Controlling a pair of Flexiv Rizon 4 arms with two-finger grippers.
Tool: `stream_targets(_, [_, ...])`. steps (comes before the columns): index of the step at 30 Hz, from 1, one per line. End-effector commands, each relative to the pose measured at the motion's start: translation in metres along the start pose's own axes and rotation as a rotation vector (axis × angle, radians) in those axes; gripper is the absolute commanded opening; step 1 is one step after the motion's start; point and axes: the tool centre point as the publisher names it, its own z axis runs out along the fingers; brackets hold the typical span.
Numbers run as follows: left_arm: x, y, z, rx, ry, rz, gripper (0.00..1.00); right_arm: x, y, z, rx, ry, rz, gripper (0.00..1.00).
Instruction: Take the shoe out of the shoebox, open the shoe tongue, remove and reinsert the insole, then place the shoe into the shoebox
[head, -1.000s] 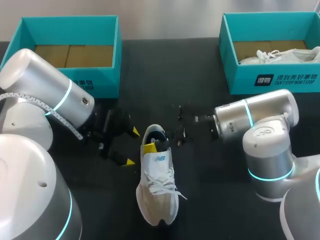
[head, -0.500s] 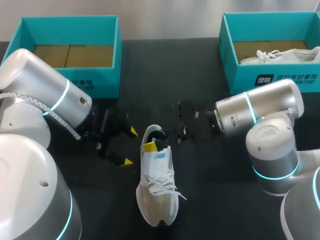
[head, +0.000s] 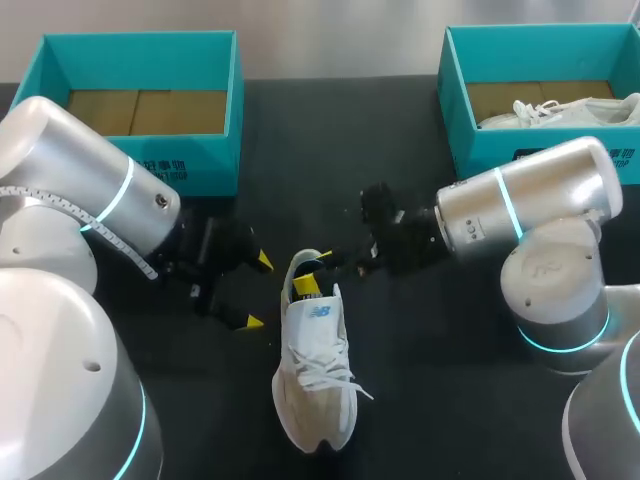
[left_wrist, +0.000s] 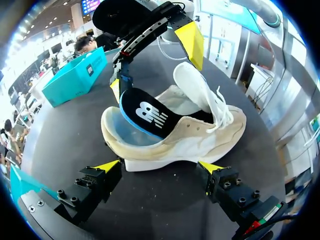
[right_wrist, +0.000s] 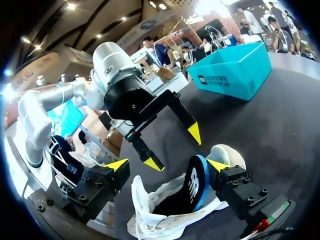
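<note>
Black foam insole (right_wrist: 194, 182) is found standing in the white shoe's (head: 313, 380) heel, between the right gripper's (right_wrist: 167, 165) 2 spread fingers (left gripper (head: 255, 292) spread too).

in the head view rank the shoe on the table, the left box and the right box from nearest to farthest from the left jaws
1. shoe, right beside the jaws, mid-table.
2. left box, behind them at the back left.
3. right box, across the table at the back right.
</note>
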Motion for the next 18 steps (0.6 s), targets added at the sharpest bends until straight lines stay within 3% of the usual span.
stream_targets(1, [0.003, 0.003, -0.010, -0.004, -0.008, -0.002, 1.00, 0.005, 0.002, -0.015, 0.031, -0.044, 0.009, 1.00])
stream_targets(6, [0.002, 0.008, -0.021, -0.007, -0.006, -0.005, 1.00, 0.003, 0.003, -0.029, 0.062, -0.090, 0.025, 1.00])
stream_targets(12, [0.003, 0.014, -0.035, -0.067, -0.012, 0.011, 1.00, -0.001, 0.007, -0.047, 0.105, -0.129, 0.037, 1.00])
stream_targets(18, [0.003, 0.019, -0.048, -0.099, 0.014, 0.027, 1.00, -0.007, 0.018, -0.060, 0.200, -0.179, 0.049, 1.00])
